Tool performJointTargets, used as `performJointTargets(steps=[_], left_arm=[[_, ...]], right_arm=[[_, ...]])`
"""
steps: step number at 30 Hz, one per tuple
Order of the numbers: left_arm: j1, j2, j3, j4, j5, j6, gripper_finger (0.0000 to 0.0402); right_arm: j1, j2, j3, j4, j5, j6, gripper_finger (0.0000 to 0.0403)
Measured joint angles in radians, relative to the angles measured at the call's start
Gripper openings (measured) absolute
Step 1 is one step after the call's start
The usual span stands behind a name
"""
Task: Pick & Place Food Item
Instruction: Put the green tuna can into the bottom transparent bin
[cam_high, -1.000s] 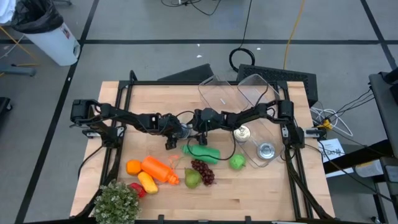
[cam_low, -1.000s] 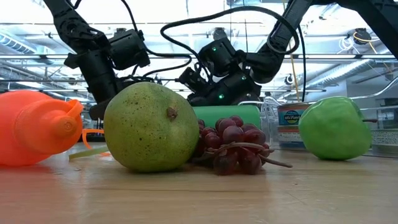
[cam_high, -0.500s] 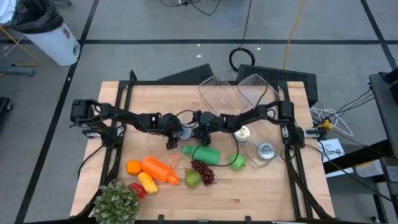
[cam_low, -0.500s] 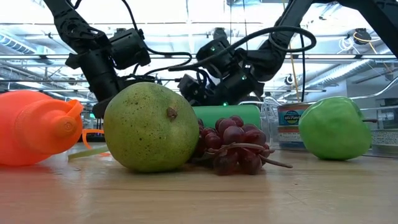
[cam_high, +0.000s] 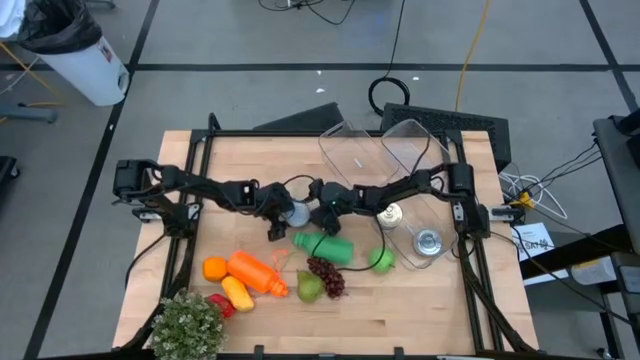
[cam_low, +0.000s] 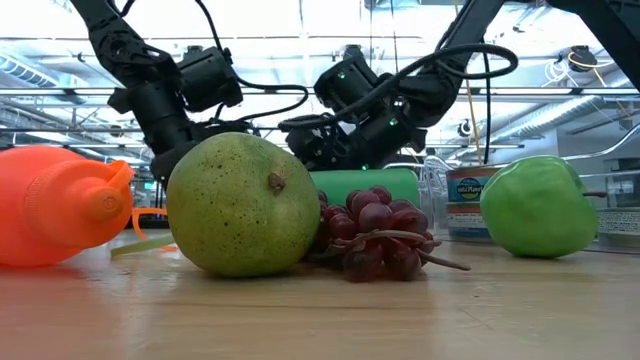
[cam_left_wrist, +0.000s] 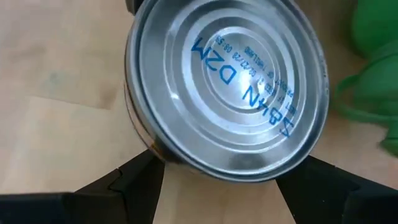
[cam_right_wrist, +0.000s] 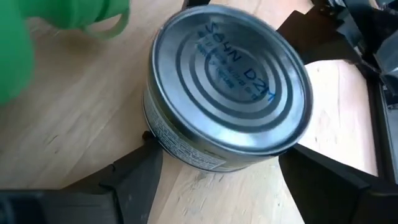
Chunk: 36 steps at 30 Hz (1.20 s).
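Two sets of jaws, the left gripper's (cam_high: 283, 209) and the right gripper's (cam_high: 318, 209), stood spread either side of one tin can (cam_left_wrist: 227, 84) resting mid-worktop (cam_high: 420, 300) beside the green bottle (cam_high: 324, 245). Only one gripper should close, low on the wall, while the other backs off.

Three round silver metal cans show on the wooden tabletop (cam_high: 420, 315): one at the middle (cam_high: 297, 213), one with a paper label (cam_high: 387, 214), and one inside a clear plastic container (cam_high: 427, 241). Two clear plastic containers stand at the far right, (cam_high: 350, 150) and (cam_high: 420, 190). There is one green plastic bottle (cam_high: 323, 246), one green apple (cam_high: 381, 261), one yellow-green pear (cam_high: 309, 288), one bunch of dark red grapes (cam_high: 327, 275), one orange carrot-shaped bottle (cam_high: 256, 272), one small orange (cam_high: 214, 268), one yellow pepper (cam_high: 237, 292) and one leafy potted plant (cam_high: 186, 325).
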Motion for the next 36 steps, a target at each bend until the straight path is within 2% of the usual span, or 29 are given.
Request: performJointTargets(steps=[7, 8, 9, 11, 24, 36], left_arm=[[0.002, 0.0, 0.0, 0.065, 0.056, -0.003, 0.0283], [0.001, 0.0, 0.0, 0.124, 0.076, -0.002, 0.0282], [0.0, 0.0, 0.0, 0.251, 0.099, -0.001, 0.0282], [0.002, -0.004, 0.01, 0.324, 0.096, 0.0, 0.0282], [0.017, -0.002, 0.008, 0.337, 0.107, -0.023, 0.0282], [0.021, -0.077, 0.075, 0.251, 0.043, -0.124, 0.0282]], right_arm=[[0.024, 0.0, 0.0, -0.014, 0.117, -0.077, 0.0292], [0.027, 0.0, 0.0, -0.014, 0.131, -0.082, 0.0291], [0.029, 0.001, 0.001, -0.012, 0.148, -0.083, 0.0289], [0.022, 0.001, -0.001, -0.009, 0.137, -0.071, 0.0288], [0.023, 0.002, -0.004, -0.006, 0.14, -0.008, 0.0282], [0.039, -0.074, -0.008, -0.055, 0.304, -0.038, 0.0279]])
